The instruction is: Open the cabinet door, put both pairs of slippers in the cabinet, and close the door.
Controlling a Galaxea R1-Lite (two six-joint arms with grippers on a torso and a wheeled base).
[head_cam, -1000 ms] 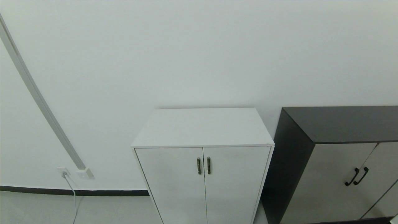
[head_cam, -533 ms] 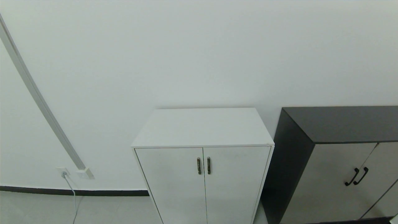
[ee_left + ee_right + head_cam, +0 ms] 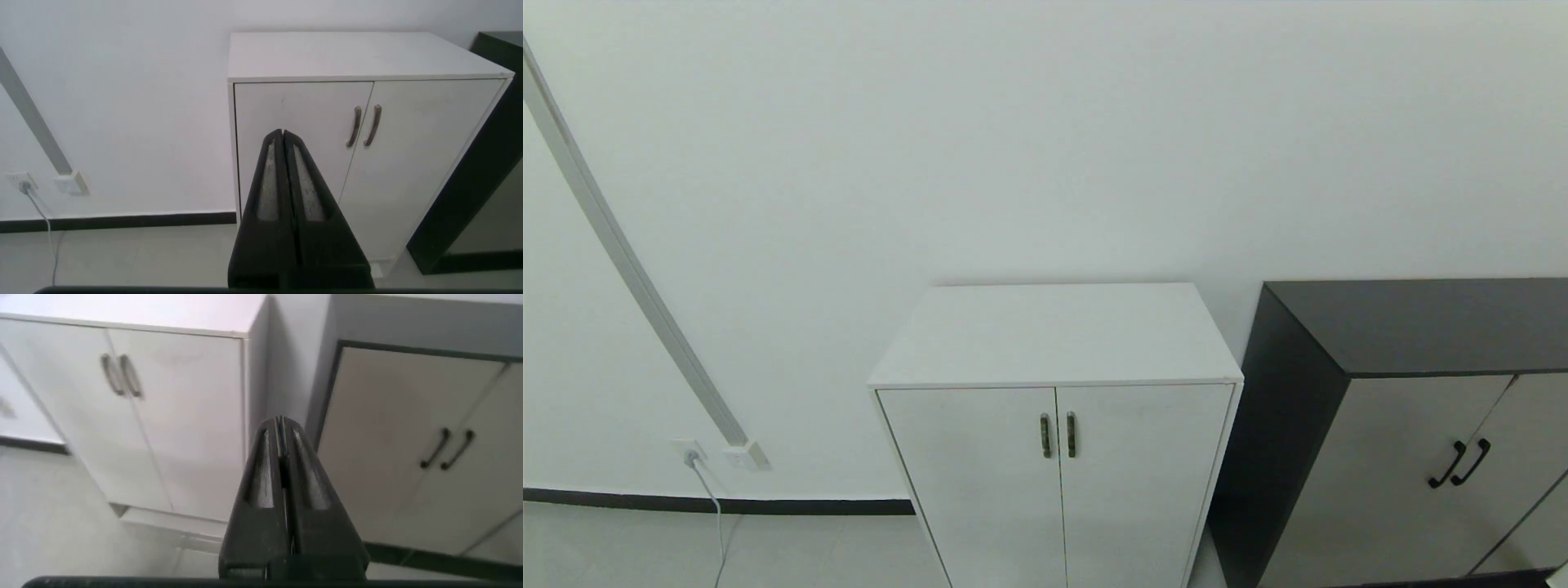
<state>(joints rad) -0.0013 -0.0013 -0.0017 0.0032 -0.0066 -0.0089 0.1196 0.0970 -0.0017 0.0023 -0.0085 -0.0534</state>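
Here, white cabinet (image 3: 1054, 335) against wall (image 3: 1045, 147), doors (image 3: 980, 482) shut, grey floor (image 3: 621, 547)

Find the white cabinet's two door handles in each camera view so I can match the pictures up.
Head view: door handles where the two shut doors meet, below the white cabinet's top.
Left wrist view: door handles beyond the left gripper's tip, on the same seam.
Right wrist view: door handles on the white doors, aside from the right gripper.
Shared landmark: the black cabinet beside the white one.

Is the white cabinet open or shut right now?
Shut. Both doors of the white cabinet sit flush with its front, their two handles side by side.
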